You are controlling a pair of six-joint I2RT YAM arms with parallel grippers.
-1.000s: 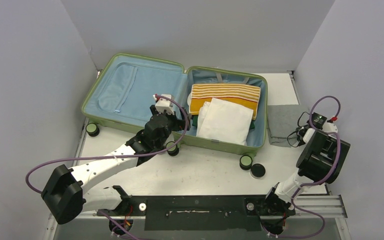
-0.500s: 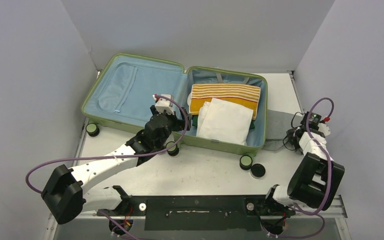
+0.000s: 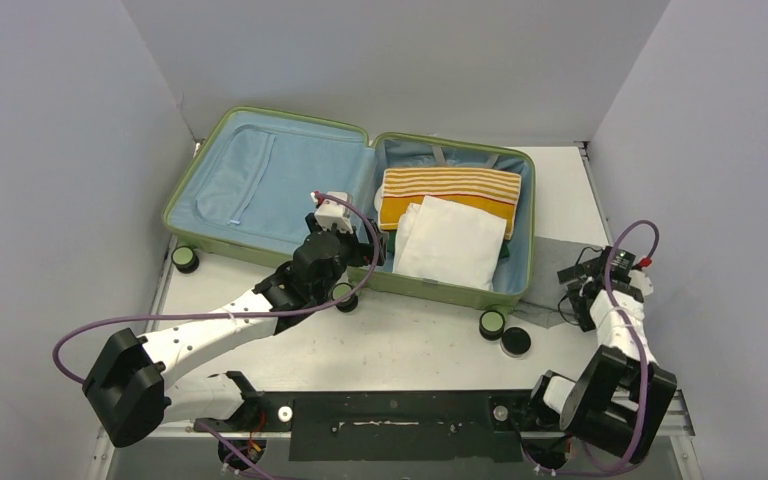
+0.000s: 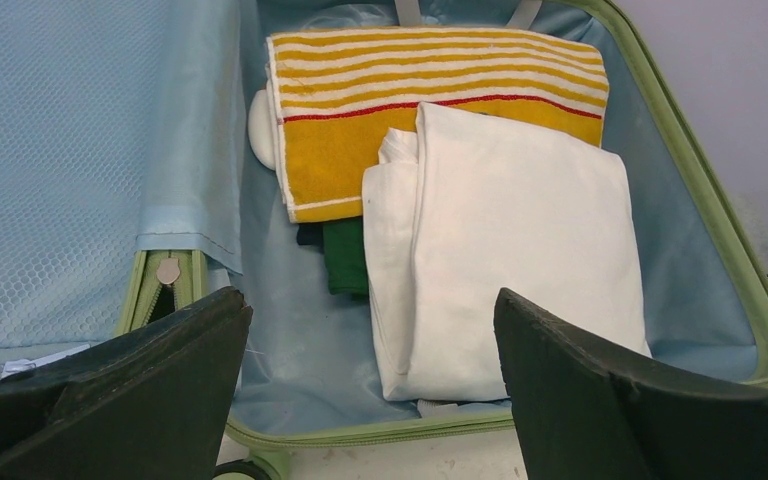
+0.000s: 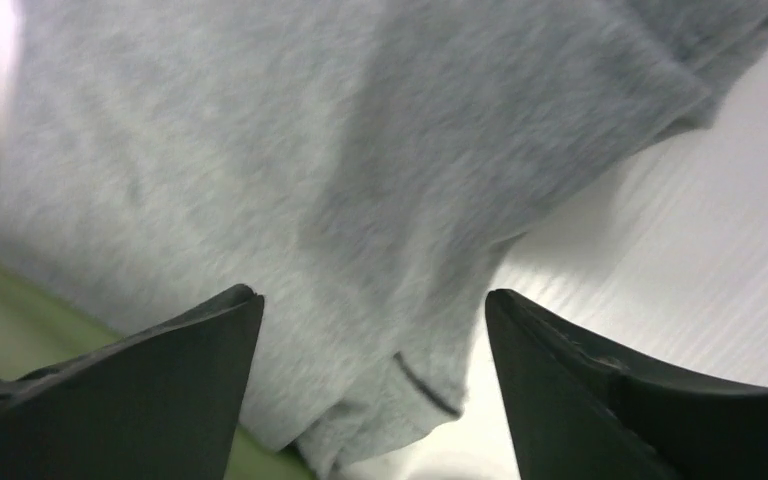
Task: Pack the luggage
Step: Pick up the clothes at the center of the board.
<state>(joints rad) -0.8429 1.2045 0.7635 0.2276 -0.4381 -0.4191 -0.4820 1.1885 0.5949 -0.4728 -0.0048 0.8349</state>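
Luggage (image 3: 200, 160) lies open and flat at back-left of table (image 3: 410, 340), lid half on the left, packed half on the right. Left gripper (image 4: 372, 300) hovers over the near rim by the hinge, jaws spread wide, holding nothing; the arm reaches out low from its base and the wrist looks into the packed half. Shell is ribbed light-green hard plastic, lining is light-blue fabric with a mesh panel. Inside: yellow-white striped towel (image 4: 430, 70), folded white cloth (image 4: 520, 250) overlapping it, dark green garment (image 4: 345, 255) beneath. Right of the case, right gripper (image 5: 372, 295) points down just above grey knit cloth (image 5: 360, 150), jaws apart, nothing between them; the arm is folded tight.
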